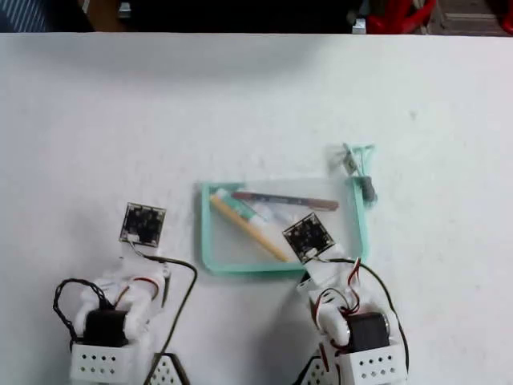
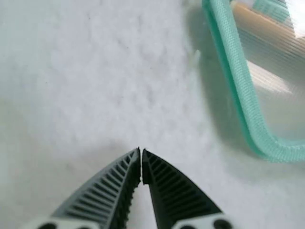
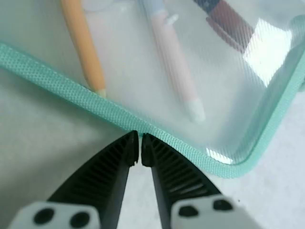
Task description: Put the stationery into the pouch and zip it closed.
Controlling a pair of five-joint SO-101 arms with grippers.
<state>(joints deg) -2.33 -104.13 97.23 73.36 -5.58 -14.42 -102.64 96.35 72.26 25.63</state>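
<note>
the white table (image 1: 256, 96) holds a clear pouch (image 1: 205, 233) with a teal edge, lying flat near the middle. the left gripper (image 2: 141, 155) hangs over bare table just beside the pouch, fingers pressed together on nothing. the right gripper (image 3: 139, 138) is likewise clenched and empty, its tips right at the pouch's near edge. an orange pencil (image 3: 86, 52), a dark red pen (image 1: 288, 200) and a pink pen (image 3: 174, 62) show through the clear face; any print is too small to read. a grey zip pull (image 1: 366, 189) sits at the pouch's far corner.
</note>
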